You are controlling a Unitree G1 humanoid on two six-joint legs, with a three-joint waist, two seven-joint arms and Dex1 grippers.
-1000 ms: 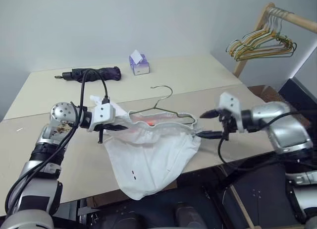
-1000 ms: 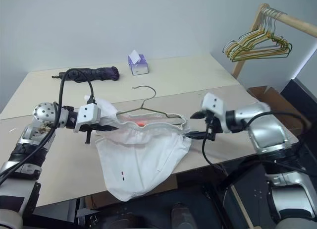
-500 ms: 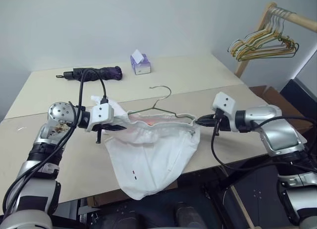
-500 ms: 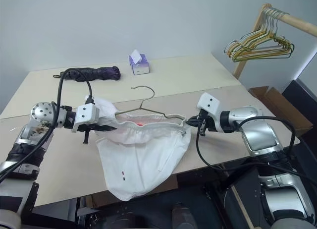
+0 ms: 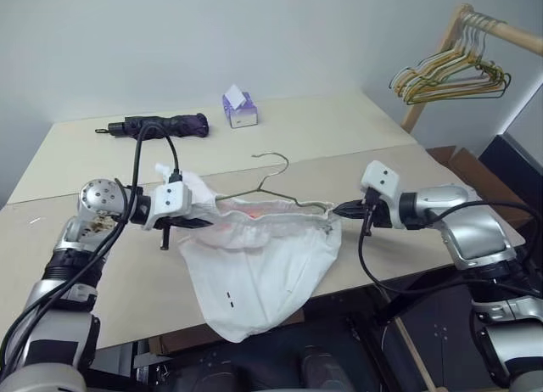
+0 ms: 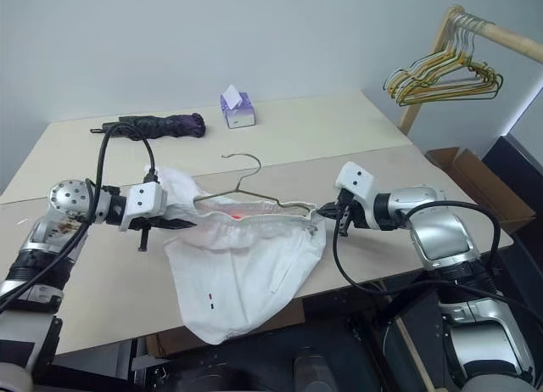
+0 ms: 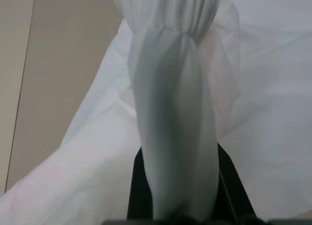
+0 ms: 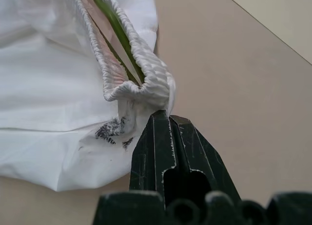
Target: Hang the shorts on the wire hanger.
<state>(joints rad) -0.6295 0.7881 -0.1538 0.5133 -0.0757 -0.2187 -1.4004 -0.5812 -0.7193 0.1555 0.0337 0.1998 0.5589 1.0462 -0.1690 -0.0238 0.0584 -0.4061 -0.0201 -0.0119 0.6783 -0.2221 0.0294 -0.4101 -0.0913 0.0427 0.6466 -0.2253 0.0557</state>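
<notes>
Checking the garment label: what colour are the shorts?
White, thin fabric shorts with tiny red and dark marks near one hem; clearest in the left eye view.

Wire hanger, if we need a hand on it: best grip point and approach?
Grip the wire hanger at the neck just under its curved hook, coming from above and behind. That part is bare: only the hanger's shoulder ends and bottom bar sit inside the shorts' gathered waistband, and both ends of that band are already pinched by the left gripper and right gripper.
</notes>
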